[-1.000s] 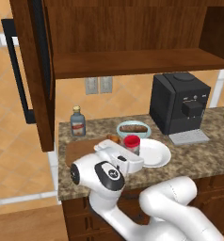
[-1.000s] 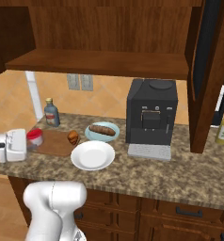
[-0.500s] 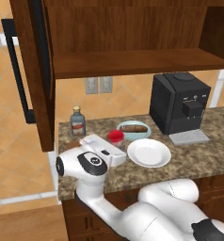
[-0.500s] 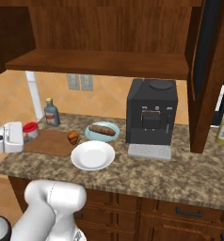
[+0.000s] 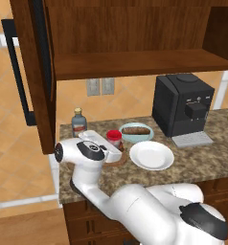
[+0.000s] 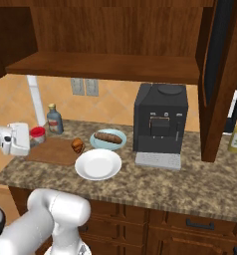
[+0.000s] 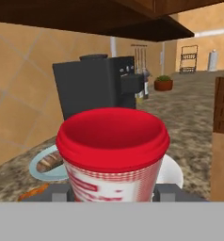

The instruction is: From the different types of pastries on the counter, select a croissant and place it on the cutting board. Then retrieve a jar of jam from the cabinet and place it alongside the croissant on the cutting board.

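My gripper [image 7: 113,192] is shut on the jar of jam [image 7: 113,150], whose red lid and pale checked band show close up between the two finger tips. In the right base view the jar of jam [image 6: 37,133] hangs at the left end of the cutting board [image 6: 56,151], held by the gripper [image 6: 32,139]. The croissant [image 6: 78,145] lies on the board's right end. A long dark pastry [image 6: 108,137] rests in a pale blue bowl beside it. In the left base view the jar of jam [image 5: 114,138] sits just past my hand, which hides most of the board.
A white plate [image 6: 98,164] lies in front of the bowl, and a black coffee machine [image 6: 160,122] stands to its right. A grey-blue bottle [image 6: 54,118] stands at the wall behind the board. The cabinet door [image 5: 32,72] hangs open above the counter's [image 6: 190,184] left end.
The arm has swung left and the jar went with it, still at the left end of the cutting board. Nothing else moved.
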Controlling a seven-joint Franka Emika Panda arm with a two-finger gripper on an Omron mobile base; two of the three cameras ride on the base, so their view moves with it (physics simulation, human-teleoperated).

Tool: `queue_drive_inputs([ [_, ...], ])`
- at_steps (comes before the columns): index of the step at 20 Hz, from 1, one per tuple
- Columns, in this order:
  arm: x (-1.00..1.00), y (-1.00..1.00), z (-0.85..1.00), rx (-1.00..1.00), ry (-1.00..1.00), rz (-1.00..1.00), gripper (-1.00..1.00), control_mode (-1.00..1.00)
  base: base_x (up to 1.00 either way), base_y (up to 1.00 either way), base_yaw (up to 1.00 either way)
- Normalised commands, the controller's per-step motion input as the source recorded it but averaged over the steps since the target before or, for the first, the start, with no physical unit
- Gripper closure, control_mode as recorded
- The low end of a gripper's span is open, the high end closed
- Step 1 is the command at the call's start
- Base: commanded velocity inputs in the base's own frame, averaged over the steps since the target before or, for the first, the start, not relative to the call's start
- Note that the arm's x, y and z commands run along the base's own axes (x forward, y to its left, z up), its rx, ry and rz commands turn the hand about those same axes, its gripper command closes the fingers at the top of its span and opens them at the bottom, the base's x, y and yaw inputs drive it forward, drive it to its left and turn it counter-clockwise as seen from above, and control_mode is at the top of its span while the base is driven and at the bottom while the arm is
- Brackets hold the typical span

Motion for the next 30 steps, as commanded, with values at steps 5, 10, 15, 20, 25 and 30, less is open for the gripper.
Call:
queue_drive_inputs([
  [5, 0.36, 0.19, -0.76, -0.12, -0.01, 0.0, 1.0, -1.0, 0.0, 0.0, 0.0],
  [10, 0.52, 0.07, -0.57, -0.01, -0.02, 0.0, 1.0, -1.0, 0.0, 0.0, 0.0],
  [15, 0.57, 0.0, -0.26, 0.0, -0.02, 0.0, 1.0, -1.0, 0.0, 0.0, 0.0],
  [20, 0.41, 0.06, -0.15, 0.0, 0.0, 0.0, 1.0, -1.0, 0.0, 0.0, 0.0],
  [25, 0.09, 0.18, -0.44, 0.04, 0.01, 0.0, 1.0, -1.0, 0.0, 0.0, 0.0],
  [30, 0.16, 0.21, -0.54, 0.06, 0.0, 0.0, 1.0, -1.0, 0.0, 0.0, 0.0],
])
